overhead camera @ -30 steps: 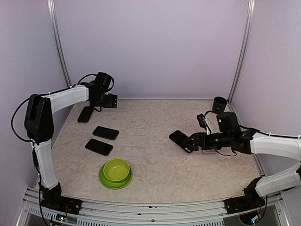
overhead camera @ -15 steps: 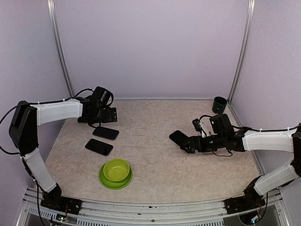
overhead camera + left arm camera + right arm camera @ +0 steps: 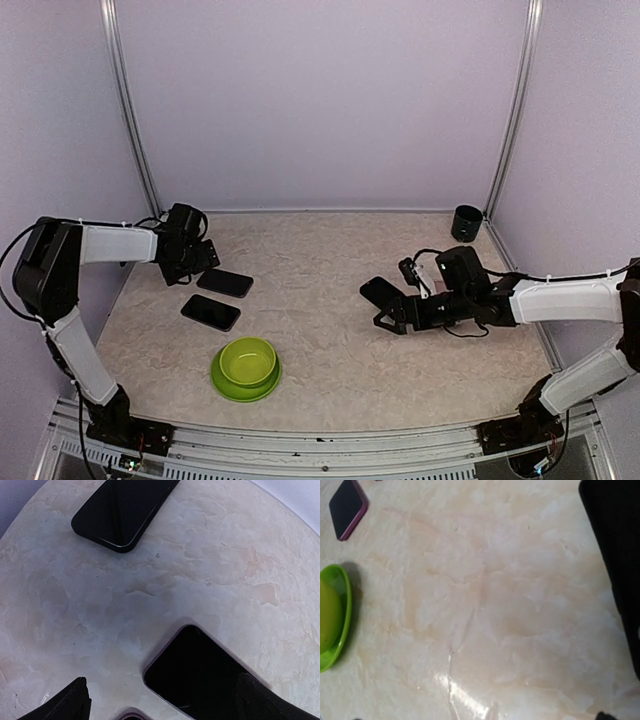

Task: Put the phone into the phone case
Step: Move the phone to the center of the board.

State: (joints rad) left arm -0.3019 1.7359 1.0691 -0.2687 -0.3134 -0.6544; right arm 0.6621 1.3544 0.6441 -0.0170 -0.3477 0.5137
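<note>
Two flat black slabs lie at the table's left: one farther back (image 3: 225,283) and one nearer the front (image 3: 211,312). I cannot tell phone from case. My left gripper (image 3: 192,262) is open just left of the back slab. In the left wrist view its fingers (image 3: 65,705) straddle a matte black slab (image 3: 200,675), and a glossy one (image 3: 125,510) lies beyond. A third black slab (image 3: 378,292) lies mid-right, seen at the right wrist view's edge (image 3: 615,570). My right gripper (image 3: 392,316) is open beside it and holds nothing.
A green bowl (image 3: 246,367) stands at the front left, also in the right wrist view (image 3: 330,620). A dark cup (image 3: 466,222) stands at the back right corner. A dark slab with a pink rim (image 3: 347,507) shows far off in the right wrist view.
My left gripper moved from the back wall forward and left, down beside the back slab; the slab once near the wall is now hidden. My right gripper shifted left and lowered; the black slab lies beside it.
</note>
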